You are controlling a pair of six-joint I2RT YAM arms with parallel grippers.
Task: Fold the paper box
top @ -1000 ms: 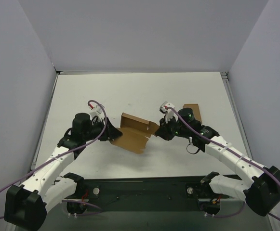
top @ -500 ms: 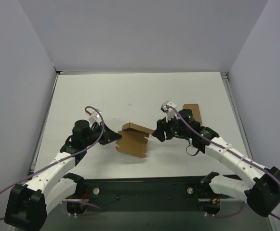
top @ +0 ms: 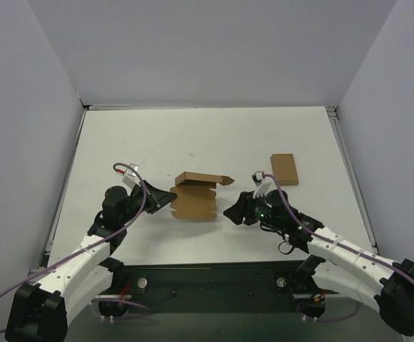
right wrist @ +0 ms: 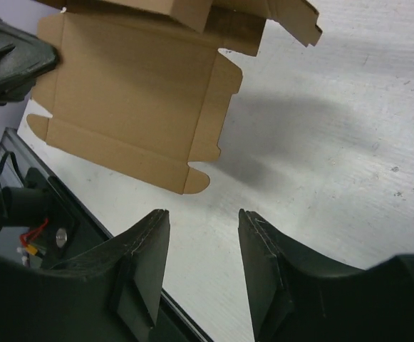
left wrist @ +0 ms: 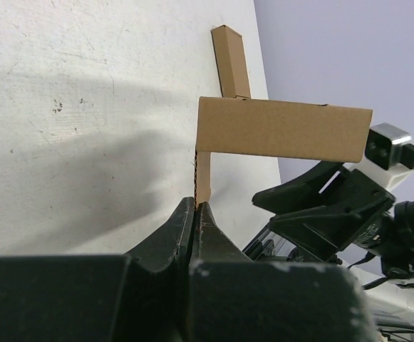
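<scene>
**Left clamp anchors the sheet while the right comes in free**

The paper box (top: 194, 201) is held up in the air over the middle of the table (top: 121, 142), a little toward 6 o'clock. Its broad panel is spread out, and one long wall along its 12 o'clock edge is already folded up. The left gripper (left wrist: 196, 210) is clenched on the box's 9 o'clock edge, with the thin cardboard pinched between its closed fingers. The right gripper (right wrist: 201, 235) is released and holds nothing. Its fingers are spread and sit just off the box's 4 o'clock corner, apart from the cardboard.

The step in hand looks to be raising the next flap. To do it well, the left clamp should stay still and firm so the sheet is held steady in the air. The right fingers should meet the notched flap on the 3 o'clock side close to its crease, not at the loose tip, and then sweep it up along the crease line. Thin card will likely buckle if pushed away from a crease, so the push should be slow and square.

A plain cardboard rectangle (top: 283, 169) lies well apart, at 2 o'clock from the box.

No brand, label or readable writing shows on the box, the rectangle or the arms.
</scene>
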